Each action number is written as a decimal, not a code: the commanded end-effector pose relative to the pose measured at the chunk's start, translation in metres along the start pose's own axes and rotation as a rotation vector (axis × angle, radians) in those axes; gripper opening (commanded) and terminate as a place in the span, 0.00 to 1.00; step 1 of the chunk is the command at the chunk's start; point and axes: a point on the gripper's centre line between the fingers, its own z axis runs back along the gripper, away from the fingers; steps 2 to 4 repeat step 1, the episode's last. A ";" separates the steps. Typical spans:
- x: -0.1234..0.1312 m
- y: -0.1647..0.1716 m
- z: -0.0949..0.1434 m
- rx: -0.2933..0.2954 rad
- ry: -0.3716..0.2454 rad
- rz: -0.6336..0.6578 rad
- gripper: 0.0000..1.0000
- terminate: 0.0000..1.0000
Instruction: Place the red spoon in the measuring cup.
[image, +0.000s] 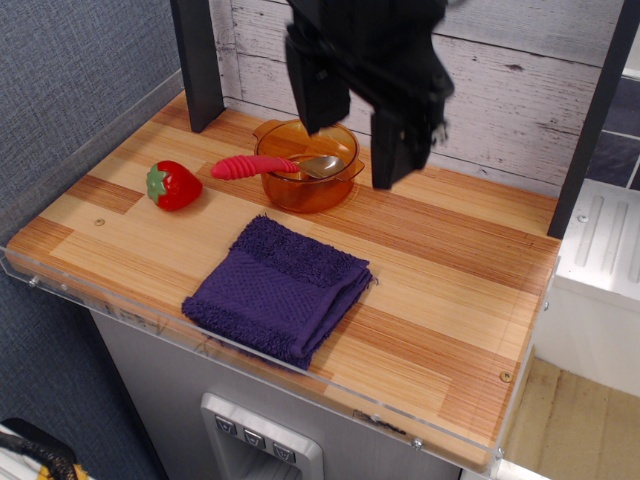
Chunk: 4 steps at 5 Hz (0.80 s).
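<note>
Black fingers (388, 150) of the one gripper (352, 132) stand apart and hold nothing, above the back edge of the wooden desk (450, 270). Just below them one red spoon (275, 166) lies with its metal bowl inside the one measuring cup (305, 185), its handle sticking out over the rim toward the left edge. One strawberry (173, 185) lies near the left edge, and one purple towel (280, 288) lies near the front edge.

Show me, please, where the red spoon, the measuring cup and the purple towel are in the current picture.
red spoon (255, 165): table camera view, on its ribbed red handle.
measuring cup (300, 190): table camera view, on its amber front wall.
purple towel (280, 288): table camera view, on the middle of the folded cloth.
</note>
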 end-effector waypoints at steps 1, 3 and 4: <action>-0.003 0.006 0.010 0.006 -0.026 0.007 1.00 1.00; -0.003 0.006 0.010 0.006 -0.026 0.007 1.00 1.00; -0.003 0.006 0.010 0.006 -0.026 0.007 1.00 1.00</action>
